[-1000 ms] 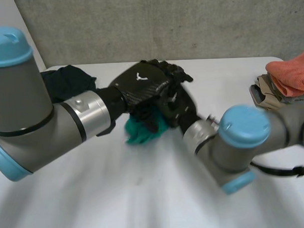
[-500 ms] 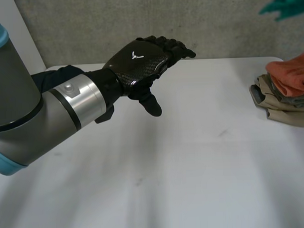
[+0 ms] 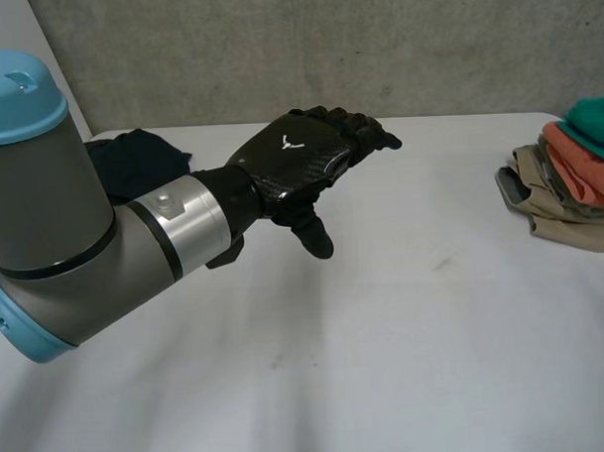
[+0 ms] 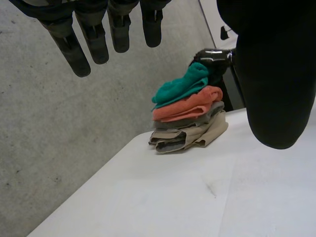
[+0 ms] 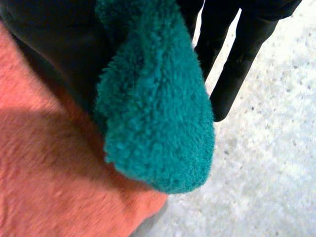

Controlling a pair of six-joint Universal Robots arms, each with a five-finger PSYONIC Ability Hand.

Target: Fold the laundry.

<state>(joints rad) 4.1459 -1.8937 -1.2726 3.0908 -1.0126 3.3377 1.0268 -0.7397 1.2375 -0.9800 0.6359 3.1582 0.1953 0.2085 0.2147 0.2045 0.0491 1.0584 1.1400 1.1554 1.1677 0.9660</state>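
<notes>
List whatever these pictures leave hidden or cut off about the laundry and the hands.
1. Folded stack: head view, part of it is cut off by the view's edge.
2. Dark cloth: head view, the left arm covers much of it; folded or not is unclear.
3. Right hand: right wrist view, the teal cloth covers its palm; whether it grips the cloth is unclear.
</notes>
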